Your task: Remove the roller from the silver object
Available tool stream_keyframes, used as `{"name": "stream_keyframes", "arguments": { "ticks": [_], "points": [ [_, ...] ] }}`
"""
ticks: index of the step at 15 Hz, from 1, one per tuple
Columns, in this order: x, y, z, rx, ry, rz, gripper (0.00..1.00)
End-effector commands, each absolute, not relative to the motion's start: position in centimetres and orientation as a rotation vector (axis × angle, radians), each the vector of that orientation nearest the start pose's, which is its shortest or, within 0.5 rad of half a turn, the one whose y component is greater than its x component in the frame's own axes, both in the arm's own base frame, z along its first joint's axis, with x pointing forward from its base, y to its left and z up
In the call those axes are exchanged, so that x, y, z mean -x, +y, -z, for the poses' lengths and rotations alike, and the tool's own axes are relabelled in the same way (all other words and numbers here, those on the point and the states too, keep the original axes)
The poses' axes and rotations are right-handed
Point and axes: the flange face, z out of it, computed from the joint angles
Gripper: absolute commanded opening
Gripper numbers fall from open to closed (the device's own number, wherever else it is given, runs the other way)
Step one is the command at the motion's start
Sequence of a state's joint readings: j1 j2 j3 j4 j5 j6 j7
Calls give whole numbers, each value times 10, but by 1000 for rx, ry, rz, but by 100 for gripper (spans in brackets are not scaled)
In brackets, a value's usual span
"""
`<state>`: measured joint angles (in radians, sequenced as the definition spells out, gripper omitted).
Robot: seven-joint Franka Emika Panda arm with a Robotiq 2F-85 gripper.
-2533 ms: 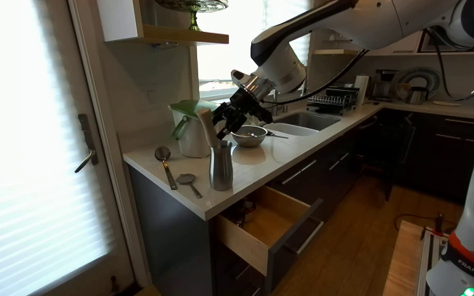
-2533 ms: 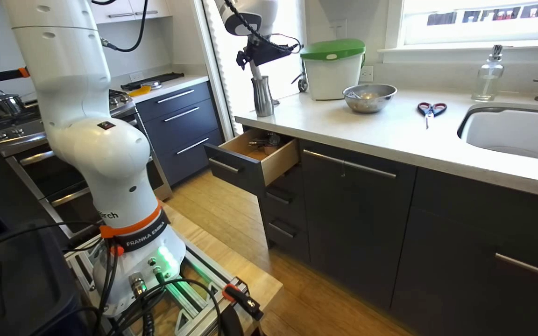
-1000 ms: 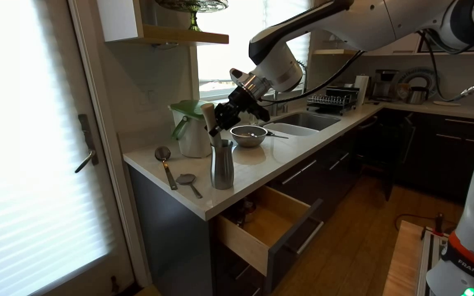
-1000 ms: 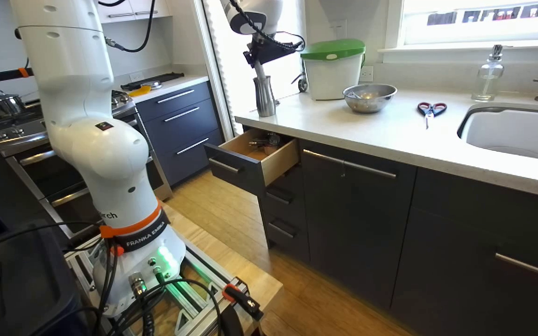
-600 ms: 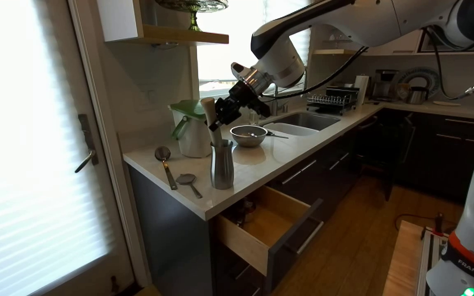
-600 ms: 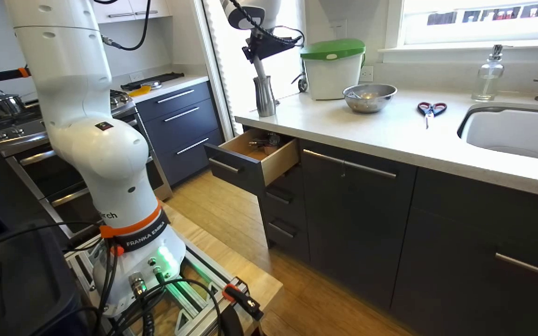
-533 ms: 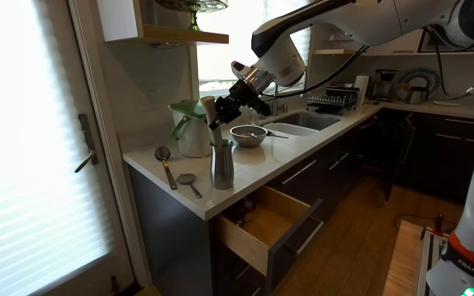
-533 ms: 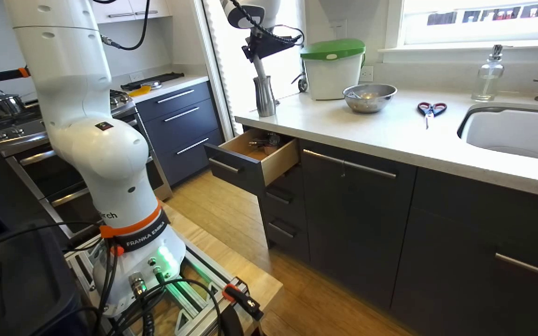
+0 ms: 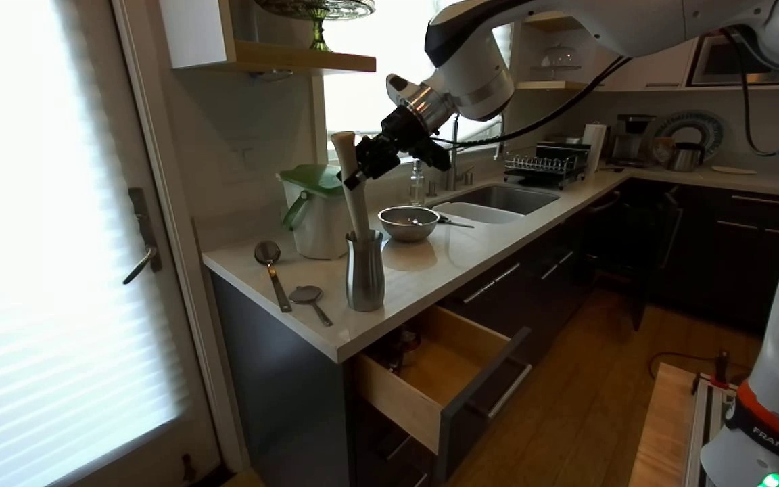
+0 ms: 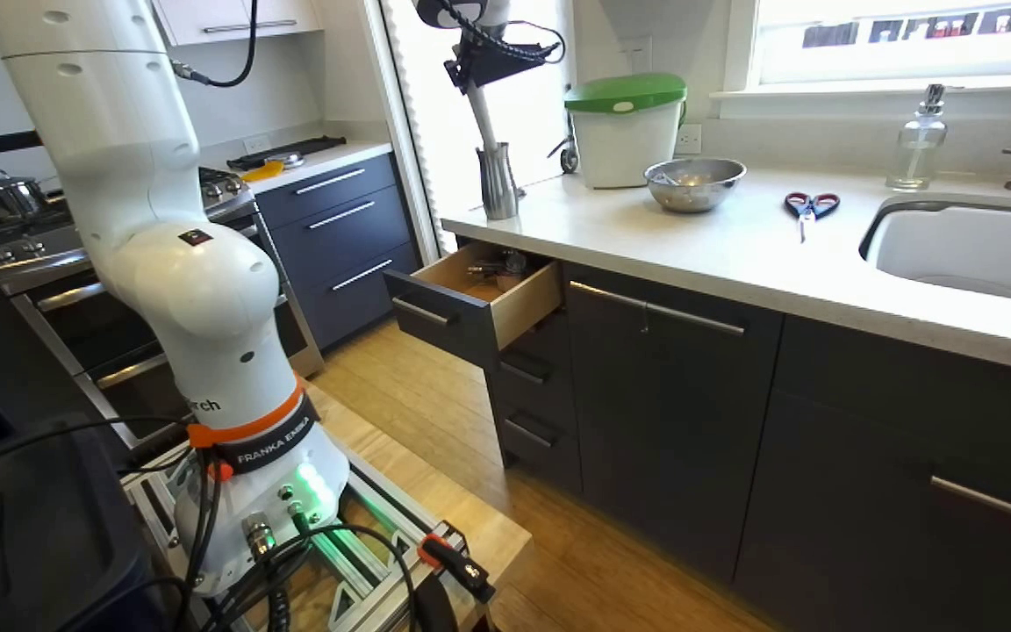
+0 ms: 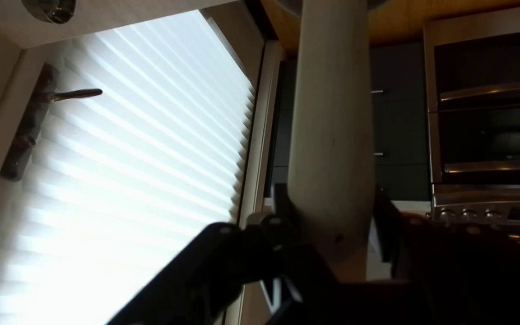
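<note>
1. "FRANKA EMIKA" reads in white capitals on the black band (image 10: 273, 445) low on the robot arm (image 10: 190, 276); above it show letters ending in "rch", their start out of sight.
2. The rolling pin (image 9: 357, 211) stands between the two fingers (image 11: 282, 204), which are closed in on it, held apart only by its thickness; they have hold of it just below its top end, which juts out above them in an exterior view.
3. Its lower part runs down into the mouth of the silver metal canister (image 9: 365, 277), where the bottom end is hidden.
4. Its long axis is steep but tilted: in both exterior views the top leans toward the picture's left; in the wrist view it runs top to bottom, canister end uppermost.
5. The canister stands upright on the worktop (image 9: 406, 284), near the corner.
</note>
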<state>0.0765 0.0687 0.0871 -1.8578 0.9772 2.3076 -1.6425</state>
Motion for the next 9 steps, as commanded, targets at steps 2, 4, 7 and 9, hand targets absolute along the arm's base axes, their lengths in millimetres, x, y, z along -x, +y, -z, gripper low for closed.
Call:
{"name": "stream_keyframes", "arguments": {
  "ticks": [2,4,7,9],
  "points": [
    [-593,109,-566,2041,-1421,1140,18],
    [-590,108,-581,2045,-1407,1155,18],
    [-588,109,-602,2050,-1385,1183,18],
    [-587,111,-615,2051,-1371,1202,18]
  ]
}}
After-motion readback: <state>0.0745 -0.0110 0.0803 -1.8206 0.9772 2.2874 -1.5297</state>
